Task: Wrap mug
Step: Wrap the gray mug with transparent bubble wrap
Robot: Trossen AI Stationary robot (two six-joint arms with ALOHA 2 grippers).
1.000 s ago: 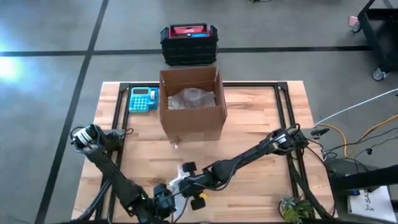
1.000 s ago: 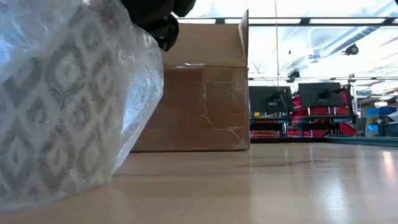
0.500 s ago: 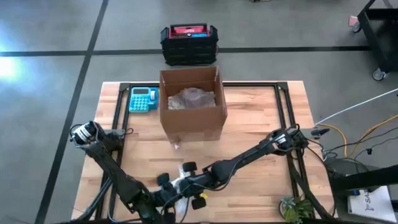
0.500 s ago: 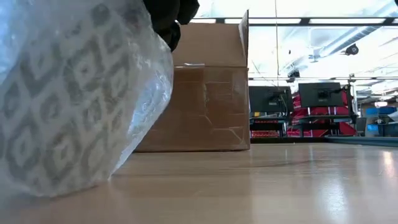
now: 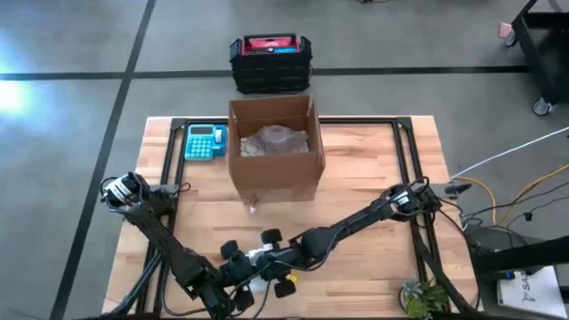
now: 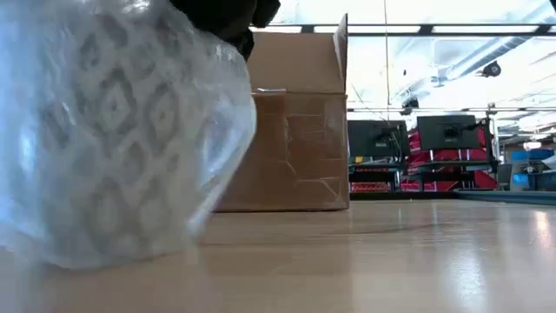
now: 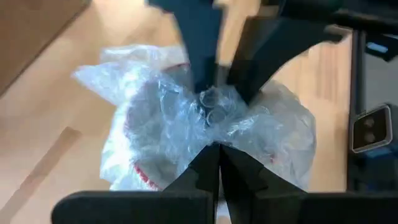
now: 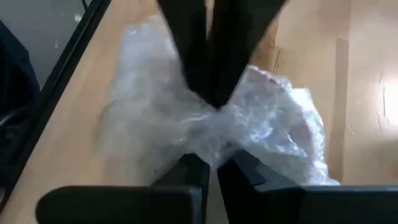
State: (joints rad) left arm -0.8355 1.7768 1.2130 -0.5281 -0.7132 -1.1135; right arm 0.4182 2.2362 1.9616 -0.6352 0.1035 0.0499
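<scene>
Mug: where the surface [image 5: 356, 187] nears its front edge, a patterned mug [image 6: 104, 148] is seen swathed in bubble wrap [image 7: 186, 124], resting on the wood close to the low camera.
Bubble wrap: it is gathered into a twisted bunch above the mug, with red print showing through the plastic in both wrist views.
Left gripper: the left gripper [image 7: 219, 152] is closed on the bunched bubble wrap from one side, its fingers pinched together.
Right gripper: the right gripper [image 8: 211, 162] is clamped on the same bunch from the opposite side, so that the two grippers are met tip to tip over the mug.
Cardboard box: an open cardboard box [image 5: 274, 147] is stood behind the mug, with crumpled wrap inside.
Calculator: a blue calculator [image 5: 204, 141] is laid just beside the box, at the far edge.
Crates: stacked dark crates [image 5: 269, 62] are seen on the floor beyond the surface.
</scene>
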